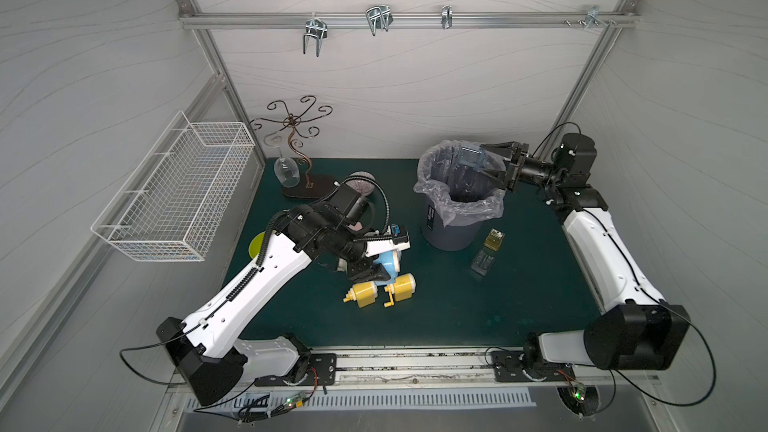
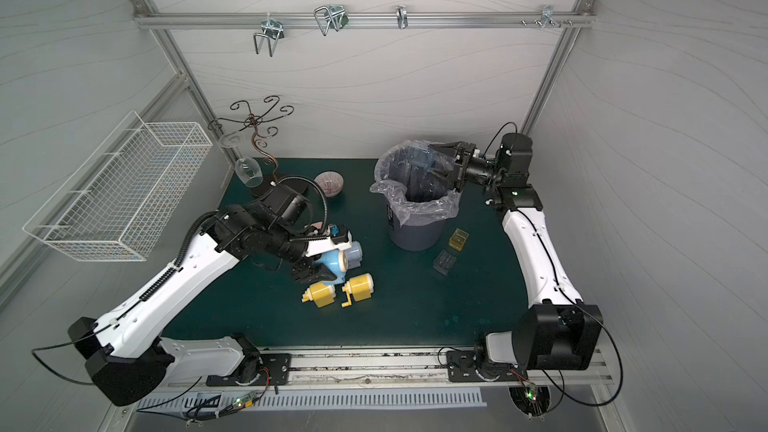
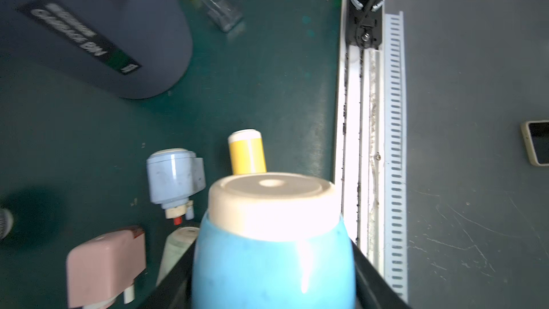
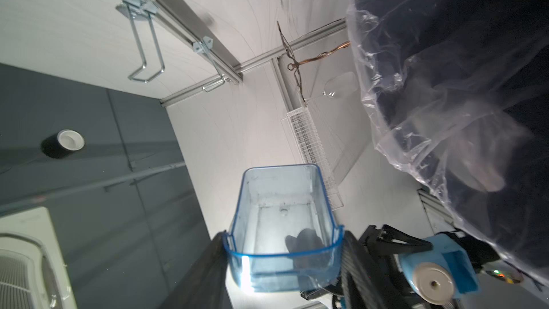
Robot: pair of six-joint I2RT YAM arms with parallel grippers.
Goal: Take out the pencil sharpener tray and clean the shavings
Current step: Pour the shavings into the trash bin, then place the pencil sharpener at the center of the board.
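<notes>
My right gripper (image 1: 489, 162) is shut on the clear blue sharpener tray (image 1: 471, 155), which it holds tipped over the mouth of the grey bin (image 1: 453, 222) with its plastic liner. In the right wrist view the tray (image 4: 282, 218) sits between the jaws of that gripper (image 4: 283, 260) and looks empty inside. The shavings do not show anywhere. The bin's inside is dark. My left gripper (image 1: 374, 273) is shut on the blue pencil sharpener (image 1: 388, 261), up above the green mat. The sharpener's blue body (image 3: 273, 248) fills the space between the left jaws.
Two yellow sharpeners (image 1: 365, 295) (image 1: 403, 286) lie just in front of the blue one. A yellow tray (image 1: 494, 239) and a clear tray (image 1: 483, 261) lie by the bin. A pale blue sharpener (image 3: 175, 173) and a pink one (image 3: 104, 263) sit nearby. A wire basket (image 1: 174, 193) hangs at the left, with a glass stand (image 1: 297, 139) behind.
</notes>
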